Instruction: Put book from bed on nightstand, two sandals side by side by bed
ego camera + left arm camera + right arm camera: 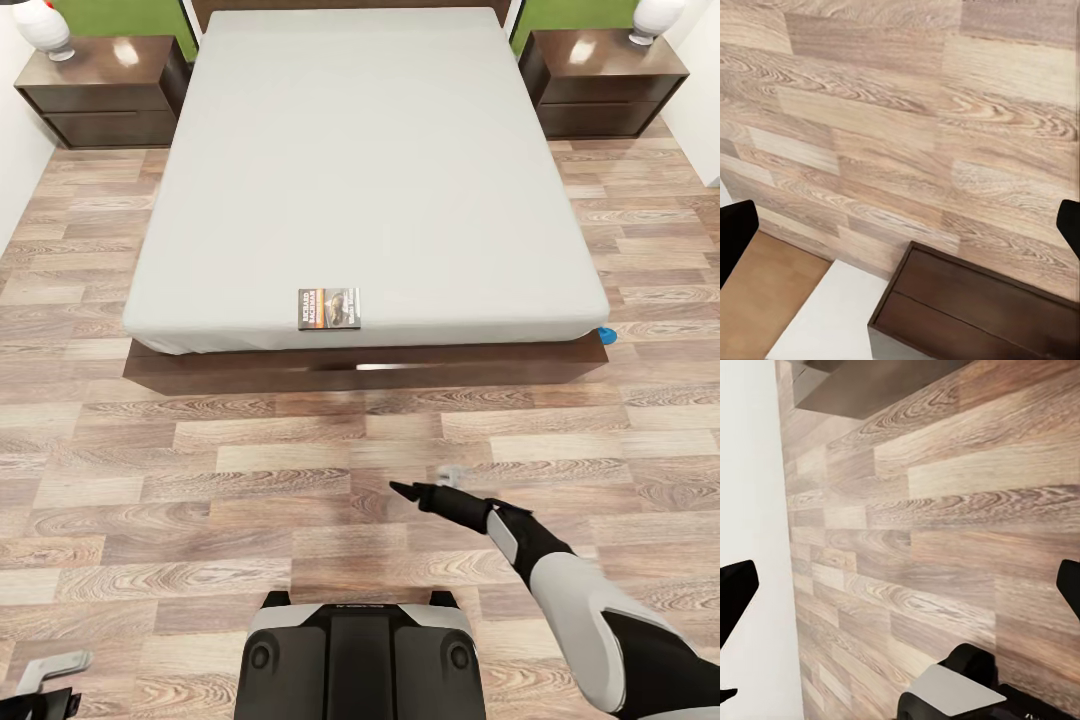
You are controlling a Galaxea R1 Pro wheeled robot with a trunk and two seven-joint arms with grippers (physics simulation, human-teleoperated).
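Observation:
The book (328,308) lies flat at the foot edge of the bed's pale mattress (360,150), dark cover with an orange band. One nightstand (100,92) stands at the bed's head on the left, another nightstand (606,85) on the right. A bit of a blue sandal (606,335) peeks out at the bed's right foot corner. My right gripper (425,482) hovers over the floor short of the bed, open and empty (900,592). Low at the left, my left gripper (45,680) is open and empty (900,229).
A white lamp (45,28) tops the left nightstand and another lamp (655,18) the right one. Wood-plank floor (200,450) lies between my base (360,655) and the dark bed frame (360,368). The left wrist view has a dark wooden cabinet (975,307).

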